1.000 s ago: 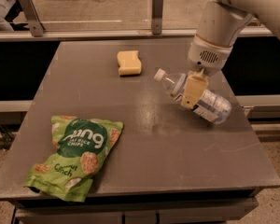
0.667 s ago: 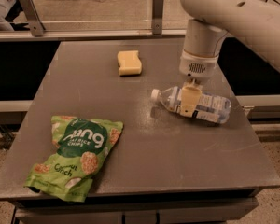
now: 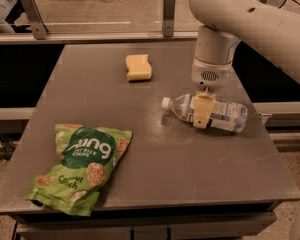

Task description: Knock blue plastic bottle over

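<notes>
The blue plastic bottle (image 3: 228, 115) has dropped flat, tool (image 3: 200, 121) lowered over it.

- A yellow sponge block (image 3: 138, 67) lay near the flat grey tabletop's (image 3: 190, 174) far edge.
- A green foil chips bag (image 3: 82, 166) lay flat at its front-left corner.

Table (image 3: 155, 194), centre frame: matt grey top, smooth, a few faint scuffs lower right.
Blue plastic bottle (image 3: 227, 115), right of centre: clear bluish plastic, glossy, with a white plastic cap. The label is paper or film, can't tell which from here.
Gripper (image 3: 201, 119), right of centre, over the bottle: tan, matt.
Arm (image 3: 250, 14), upper right: off-white plastic shell, smooth, satin sheen.
Chip bag (image 3: 82, 166), lower left: green printed film, glossy, crinkled.
Sponge (image 3: 139, 67), upper centre: pale yellow foam, matt, slightly rough.
Post (image 3: 34, 14), upper left: dull grey metal, flat finish.
</notes>
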Robot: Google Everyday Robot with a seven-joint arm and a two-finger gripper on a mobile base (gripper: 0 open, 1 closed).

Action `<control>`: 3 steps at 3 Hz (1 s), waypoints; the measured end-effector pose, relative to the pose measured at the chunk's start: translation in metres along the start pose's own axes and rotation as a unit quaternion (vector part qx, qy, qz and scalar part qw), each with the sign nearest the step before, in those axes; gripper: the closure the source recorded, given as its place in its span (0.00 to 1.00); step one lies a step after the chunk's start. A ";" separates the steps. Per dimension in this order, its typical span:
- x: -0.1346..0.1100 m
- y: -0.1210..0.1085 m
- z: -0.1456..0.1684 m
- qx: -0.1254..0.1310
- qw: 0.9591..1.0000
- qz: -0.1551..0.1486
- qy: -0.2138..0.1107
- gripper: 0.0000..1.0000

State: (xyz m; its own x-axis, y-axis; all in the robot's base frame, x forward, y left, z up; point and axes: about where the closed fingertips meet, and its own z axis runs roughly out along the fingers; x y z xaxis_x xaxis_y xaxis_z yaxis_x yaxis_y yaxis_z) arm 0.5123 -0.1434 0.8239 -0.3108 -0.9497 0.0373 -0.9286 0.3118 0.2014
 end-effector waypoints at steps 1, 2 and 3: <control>0.001 0.000 -0.001 0.000 1.000 0.001 0.000 0.58; 0.001 0.000 -0.001 0.000 1.000 0.001 0.001 0.58; 0.001 0.000 -0.001 0.000 1.000 0.002 0.001 0.57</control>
State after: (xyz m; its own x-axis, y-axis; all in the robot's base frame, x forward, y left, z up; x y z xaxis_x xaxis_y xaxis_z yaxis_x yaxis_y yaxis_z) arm 0.5125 -0.1448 0.8249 -0.3141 -0.9486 0.0396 -0.9273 0.3155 0.2012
